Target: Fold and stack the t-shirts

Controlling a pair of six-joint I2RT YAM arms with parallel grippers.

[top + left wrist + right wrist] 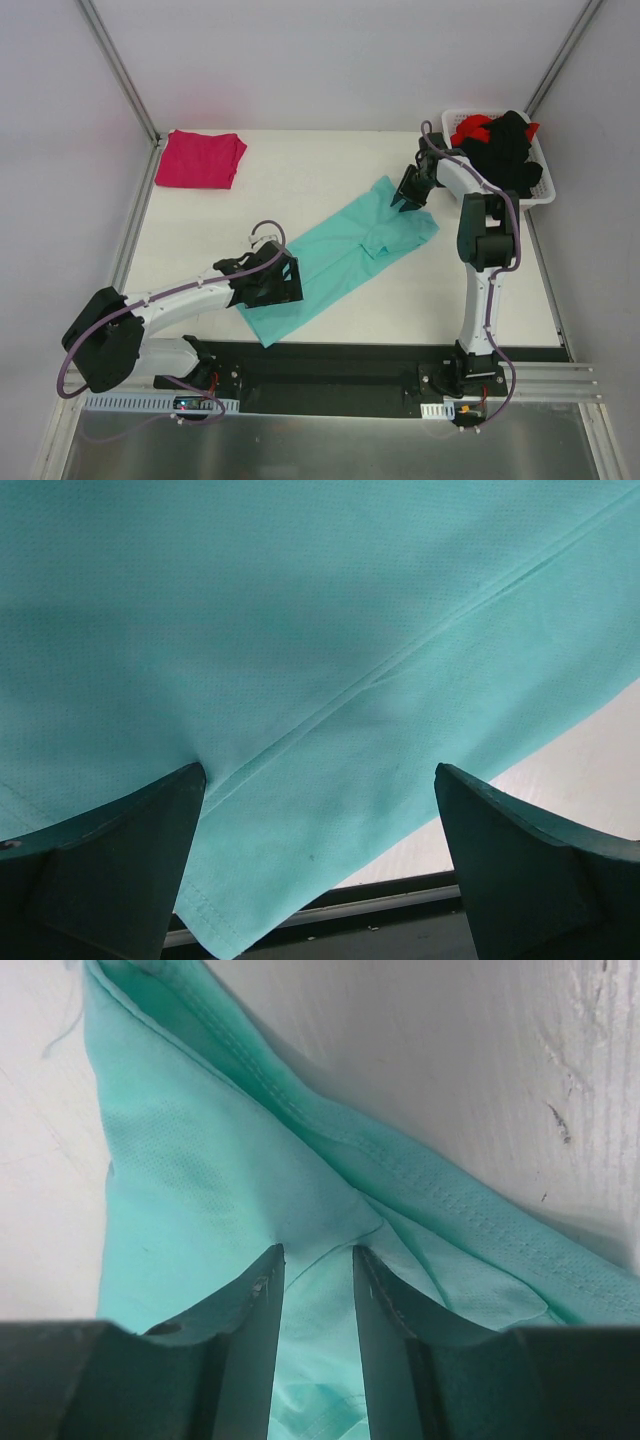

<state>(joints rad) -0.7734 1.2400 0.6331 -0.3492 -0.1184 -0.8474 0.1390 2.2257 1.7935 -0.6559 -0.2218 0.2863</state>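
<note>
Shirts on the bench: two, one teal shirt (345, 255) and one pink shirt (200, 158)
Baskets: one white basket (545, 190) at the far right corner of the bench (300, 180)
Basket contents: a black garment (510, 150) and a red garment (470, 128) heaped above the rim; how many pieces cannot be told
Arms: two, the left arm (170, 305) and the right arm (485, 235)
Teal shirt, place: middle of the bench, spread mostly flat
Teal shirt, long axis: diagonal, from the near left to the far right
Teal shirt, ends: near end at the bench's front edge, by the dark strip under the arm bases; far end toward the basket, with a corner raised into a peak
Pink shirt, place: folded flat in the far left corner, well apart from the teal shirt
Left jaws: spread wide, low over the near left part of the teal shirt; the left wrist view shows a stitched seam running across the cloth between the two fingers (120, 870), with nothing gripped
Right jaws: part open, low over the far end of the teal shirt, with nothing gripped
In the way: the left wrist covers part of the teal shirt's near half in the top view; the right arm stands between the teal shirt and the basket
</note>
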